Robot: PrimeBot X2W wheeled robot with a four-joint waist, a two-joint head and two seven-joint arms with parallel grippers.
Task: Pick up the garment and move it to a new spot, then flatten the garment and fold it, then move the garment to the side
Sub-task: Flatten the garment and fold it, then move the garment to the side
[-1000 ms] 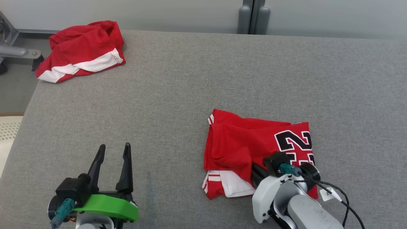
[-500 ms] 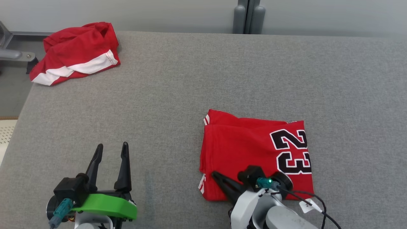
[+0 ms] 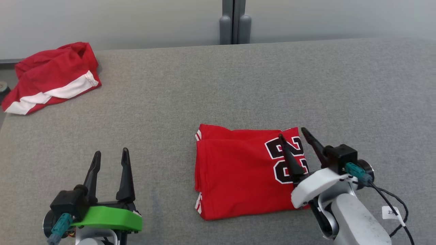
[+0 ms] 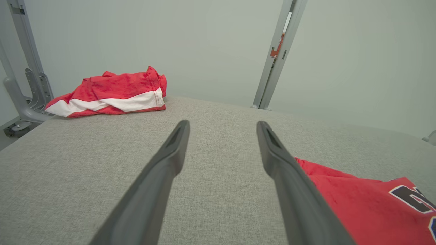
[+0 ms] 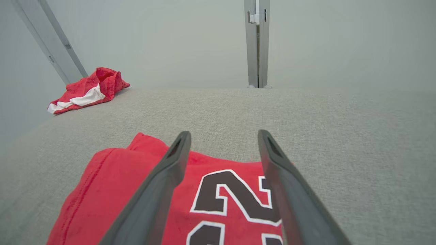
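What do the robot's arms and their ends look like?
The left tool and right tool each have two long, tapering dark fingers and a teal plug. The left has a green mount; the right a white mount, a black cable and white tag.

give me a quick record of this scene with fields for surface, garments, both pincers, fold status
surface: grey fabric-covered table
task garment: red folded jersey with black numerals, lying flat as a neat rectangle near the middle
other garment: crumpled red cloth with white stripe, at the far left corner
left pincer: open, empty, over bare table, apart from the jersey
right pincer: open, holding nothing, fingers over the jersey's numbered right end
fold status: looks folded; move to the side not yet done
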